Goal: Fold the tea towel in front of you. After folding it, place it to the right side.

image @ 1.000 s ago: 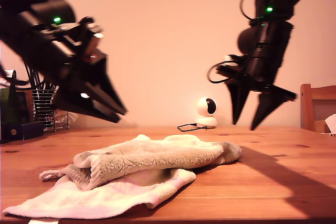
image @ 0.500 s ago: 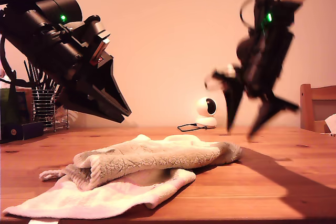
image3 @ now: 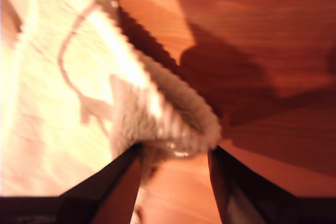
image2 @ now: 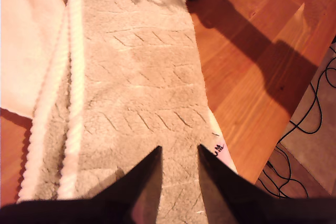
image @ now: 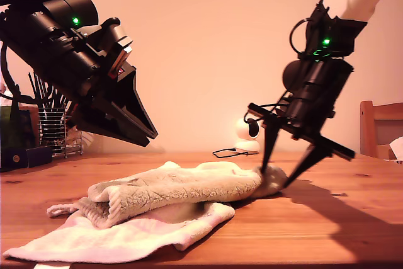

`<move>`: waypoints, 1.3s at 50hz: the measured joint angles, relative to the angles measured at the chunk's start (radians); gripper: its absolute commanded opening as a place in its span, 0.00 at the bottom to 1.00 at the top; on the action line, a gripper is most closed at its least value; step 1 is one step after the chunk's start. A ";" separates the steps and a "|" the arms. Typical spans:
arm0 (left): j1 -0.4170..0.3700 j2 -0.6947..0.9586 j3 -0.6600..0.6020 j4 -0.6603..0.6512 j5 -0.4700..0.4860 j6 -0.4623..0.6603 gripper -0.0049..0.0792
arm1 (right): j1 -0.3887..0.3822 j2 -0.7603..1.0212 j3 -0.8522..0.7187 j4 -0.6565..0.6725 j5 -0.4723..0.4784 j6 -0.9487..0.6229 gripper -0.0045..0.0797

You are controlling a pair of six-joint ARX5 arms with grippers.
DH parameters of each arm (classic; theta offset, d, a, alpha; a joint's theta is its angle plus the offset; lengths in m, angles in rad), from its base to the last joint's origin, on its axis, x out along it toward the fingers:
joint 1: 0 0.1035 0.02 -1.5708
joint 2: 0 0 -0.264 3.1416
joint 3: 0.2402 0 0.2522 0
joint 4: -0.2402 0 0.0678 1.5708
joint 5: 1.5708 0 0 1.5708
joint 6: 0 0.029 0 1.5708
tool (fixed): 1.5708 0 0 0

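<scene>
The tea towel (image: 176, 187) lies bunched lengthwise on the wooden table (image: 327, 231), a grey-beige fleecy layer over a white one. My second gripper (image: 277, 177) is down at the towel's end on the exterior view's right. It is open, and its fingers straddle the corner of the towel (image3: 173, 124) just above the wood. My first gripper (image: 150, 137) hangs above the towel's other half, clear of it. In the first wrist view its fingertips (image2: 179, 150) stand a narrow gap apart over the fleecy towel (image2: 136, 77), holding nothing.
A small white camera (image: 242, 131) and a black cable (image: 227, 152) sit at the table's back. On the exterior view's left stand a wire rack (image: 53, 130) and a dark box (image: 25, 155). A wooden chair (image: 381, 127) stands on that view's right. Floor cables (image2: 315, 114) lie past the table edge.
My second gripper has come down from above the table to the towel's end, its fingers now either side of the corner. The first arm rose a little a second ago and has held since.
</scene>
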 measured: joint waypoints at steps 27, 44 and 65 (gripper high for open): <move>0.000 0.000 0.000 -0.034 0.000 0.000 0.27 | 0.014 0.021 0.000 0.119 0.115 0.113 0.33; 0.000 0.000 0.000 -0.056 -0.003 0.000 0.27 | 0.069 0.027 -0.001 0.266 0.152 0.156 0.04; 0.000 0.058 0.000 0.028 -0.064 0.027 0.17 | 0.072 0.013 -0.003 0.264 0.117 0.051 0.04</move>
